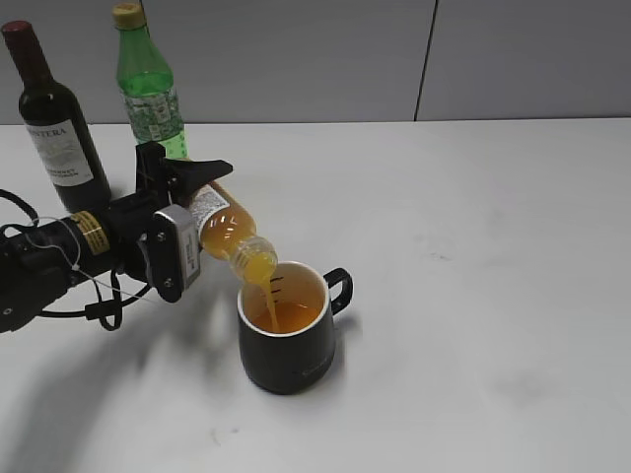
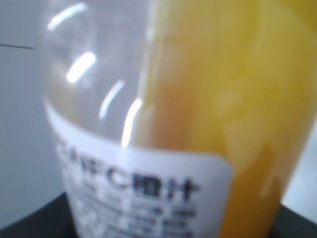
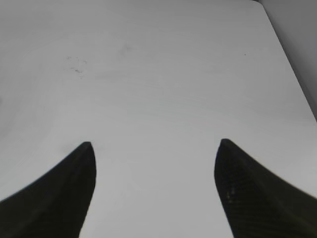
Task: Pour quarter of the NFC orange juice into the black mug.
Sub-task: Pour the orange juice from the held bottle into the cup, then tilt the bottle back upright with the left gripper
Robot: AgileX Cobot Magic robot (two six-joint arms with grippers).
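My left gripper (image 1: 182, 212) is shut on the NFC orange juice bottle (image 1: 229, 229) and holds it tilted, neck down to the right, over the black mug (image 1: 288, 340). A stream of orange juice runs from the open neck into the mug, which holds juice at its bottom. The mug stands upright, handle to the right. In the left wrist view the bottle (image 2: 198, 124) fills the frame, blurred, with its label showing. My right gripper (image 3: 154, 148) is open and empty over bare table; it is out of the exterior view.
A dark wine bottle (image 1: 57, 123) and a taller green bottle (image 1: 148, 84) stand at the back left, behind my left arm. The white table (image 1: 493, 246) stretches to the right. A grey wall stands behind.
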